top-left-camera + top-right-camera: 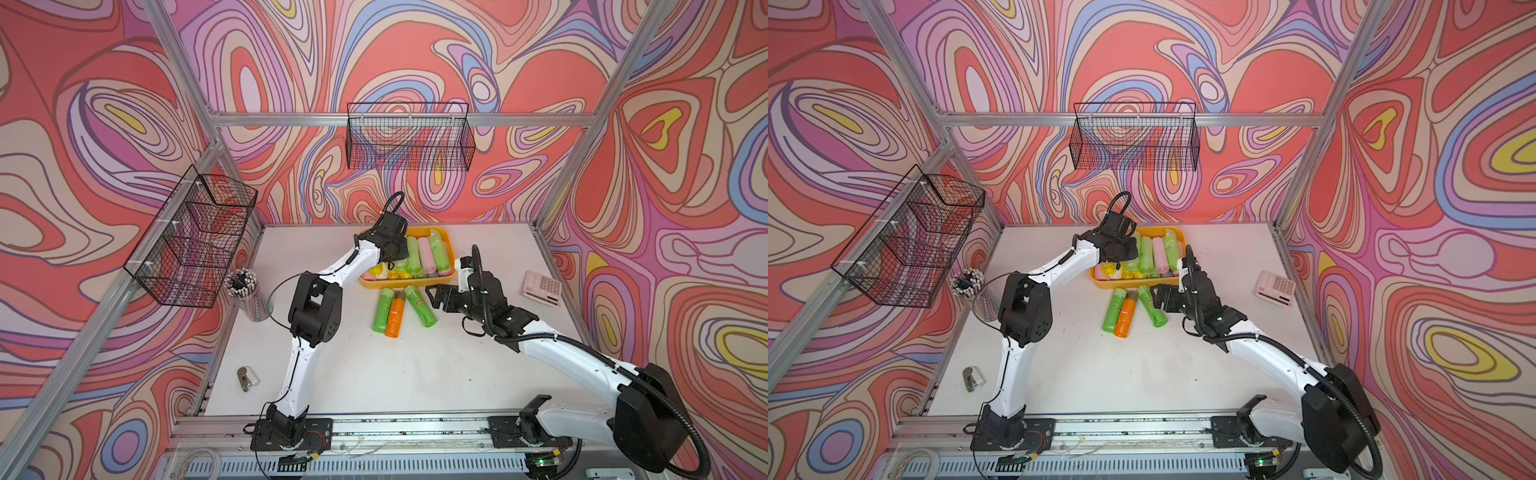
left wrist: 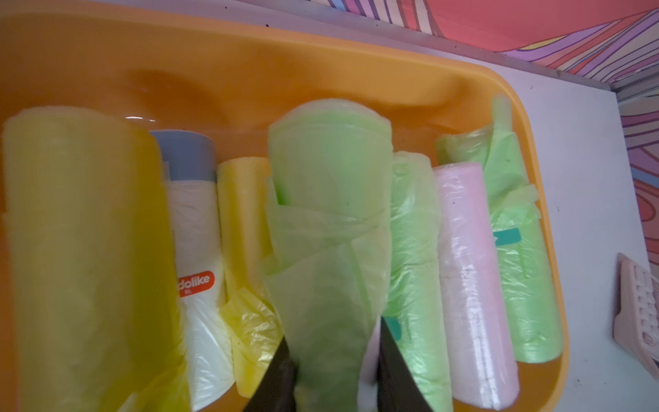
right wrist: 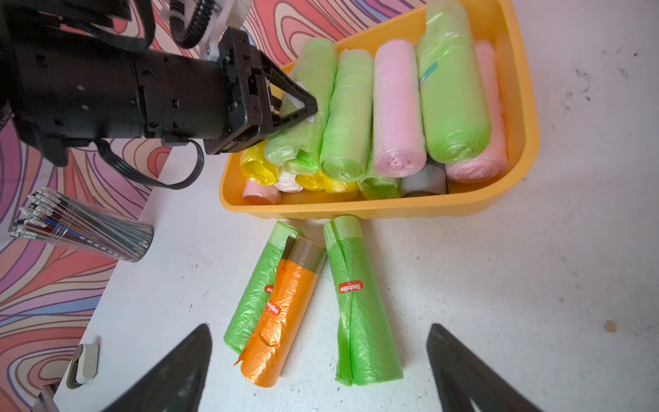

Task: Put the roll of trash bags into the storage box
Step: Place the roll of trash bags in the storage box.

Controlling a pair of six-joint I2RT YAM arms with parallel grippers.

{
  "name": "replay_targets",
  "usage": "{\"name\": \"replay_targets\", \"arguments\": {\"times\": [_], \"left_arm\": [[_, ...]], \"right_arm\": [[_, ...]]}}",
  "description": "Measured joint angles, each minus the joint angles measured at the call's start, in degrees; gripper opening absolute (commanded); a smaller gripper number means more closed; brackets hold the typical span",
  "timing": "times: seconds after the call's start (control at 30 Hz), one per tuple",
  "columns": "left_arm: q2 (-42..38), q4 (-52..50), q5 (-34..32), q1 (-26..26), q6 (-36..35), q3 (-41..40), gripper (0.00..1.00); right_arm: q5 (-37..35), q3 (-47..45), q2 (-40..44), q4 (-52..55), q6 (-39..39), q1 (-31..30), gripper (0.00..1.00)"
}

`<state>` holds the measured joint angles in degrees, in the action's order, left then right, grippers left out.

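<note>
Left gripper [image 2: 333, 360], clamped on a pale green trash-bag roll [image 2: 328, 199] mid-frame, hangs over the crowded storage box [image 2: 249, 67] for release

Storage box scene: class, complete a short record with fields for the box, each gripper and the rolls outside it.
box: shallow orange-yellow plastic storage box, stacked with rolls
left gripper: shut on pale green plastic bag roll, over the box
right gripper: open, empty
outside box: bright green roll, orange roll, second bright green roll, on white table
</note>
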<state>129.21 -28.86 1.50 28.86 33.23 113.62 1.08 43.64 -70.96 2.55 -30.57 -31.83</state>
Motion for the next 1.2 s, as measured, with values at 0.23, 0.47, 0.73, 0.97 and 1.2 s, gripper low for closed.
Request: {"name": "replay_targets", "arguments": {"times": [0.23, 0.47, 0.73, 0.97, 1.2], "left_arm": [[1.7, -0.1, 0.0, -0.1, 0.0, 2.6, 0.07], [3.4, -0.3, -0.1, -0.3, 0.0, 3.9, 0.12], [3.8, -0.5, 0.0, -0.4, 0.0, 3.9, 0.22], [3.6, 0.1, 1.0, -0.5, -0.5, 3.0, 0.31], [1.2, 1.7, 2.5, -0.4, -1.2, -1.6, 0.58]], "right_arm": [[-0.2, 0.0, -0.5, 0.0, 0.2, 0.0, 0.96], [-0.6, 0.0, -0.9, 0.1, 0.5, 0.0, 0.96], [-1.3, 0.0, -2.6, 0.7, 1.0, 0.0, 0.96], [-1.3, 0.0, -3.1, 1.6, 1.0, 0.0, 0.96], [-1.2, 0.0, -4.4, 1.7, 0.9, 0.0, 0.96]]}}
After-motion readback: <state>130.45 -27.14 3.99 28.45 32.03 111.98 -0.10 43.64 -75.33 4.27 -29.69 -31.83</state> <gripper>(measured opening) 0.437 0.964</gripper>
